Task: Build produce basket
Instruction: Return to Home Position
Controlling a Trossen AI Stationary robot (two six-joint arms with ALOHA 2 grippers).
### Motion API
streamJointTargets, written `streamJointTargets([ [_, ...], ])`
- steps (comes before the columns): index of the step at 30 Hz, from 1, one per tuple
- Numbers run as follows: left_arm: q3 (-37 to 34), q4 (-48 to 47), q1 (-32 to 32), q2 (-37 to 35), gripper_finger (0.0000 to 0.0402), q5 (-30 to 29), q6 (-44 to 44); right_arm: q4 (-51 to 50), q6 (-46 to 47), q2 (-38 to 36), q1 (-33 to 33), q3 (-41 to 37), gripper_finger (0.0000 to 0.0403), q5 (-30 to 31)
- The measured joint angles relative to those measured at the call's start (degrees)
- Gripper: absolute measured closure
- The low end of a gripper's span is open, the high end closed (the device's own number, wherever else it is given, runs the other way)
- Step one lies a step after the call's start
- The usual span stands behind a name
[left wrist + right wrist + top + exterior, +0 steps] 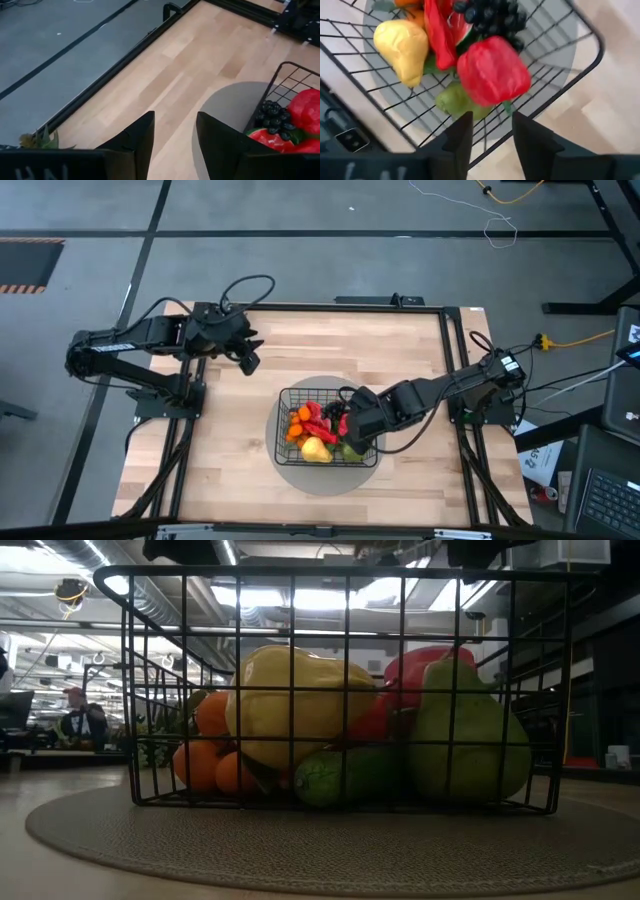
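The black wire basket (283,395) stands on a grey round mat (300,472) at the table's middle. It holds a yellow pear (402,47), a green pear (465,740), a red pepper (492,75), red chilies (437,35), dark grapes (492,17), oranges (205,755) and a cucumber (340,775). My right gripper (492,135) is open over the basket's right side, its fingertips just short of the pepper, which lies on the green pear. My left gripper (250,362) is open, up near the table's far left, away from the basket.
A leafy green sprig (42,140) shows close beside the left wrist. Bare wood lies to the left, near and far side of the mat (300,850). The table's black frame rails run along its edges. A person (80,720) sits far off in the room.
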Motion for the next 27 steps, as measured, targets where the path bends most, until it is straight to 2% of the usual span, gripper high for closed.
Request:
streamJointTargets([
  [4, 0.0, 0.0, -1.1, 0.0, 0.0260, 0.0, -0.1, 0.6, -2.9, 0.0, 0.1, 0.0, 0.0246, 4.5],
  [8, 0.0, -0.2, -2.4, -0.2, 0.0260, 0.2, -2.4, 0.7, -2.8, 0.0, 0.0, 0.0, 0.0242, 4.4],
  [13, 0.0, -1.8, -4.4, -1.7, 0.0260, 4.2, -7.0, 4.4, 1.3, 0.0, 0.8, 0.0, 0.0241, 3.9],
  [18, 0.1, -3.4, -5.9, -3.0, 0.0260, 6.7, -8.7, 16.7, -13.9, 0.0, 2.3, 0.0, 0.0241, 6.7],
  [22, 0.1, -3.4, -7.6, -4.1, 0.0260, 10.7, -9.8, 28.2, -30.2, 0.0, 1.9, 0.0, 0.0241, 6.9],
  [24, 0.1, -3.4, -9.0, -4.5, 0.0260, 11.6, -8.9, 32.5, -38.0, -0.1, 1.2, 0.0, 0.0241, 5.7],
  [27, 0.1, -5.6, -10.8, -5.0, 0.0260, 12.1, -8.6, 36.3, -42.9, -1.4, -0.9, 0.0, 0.0241, 0.6],
])
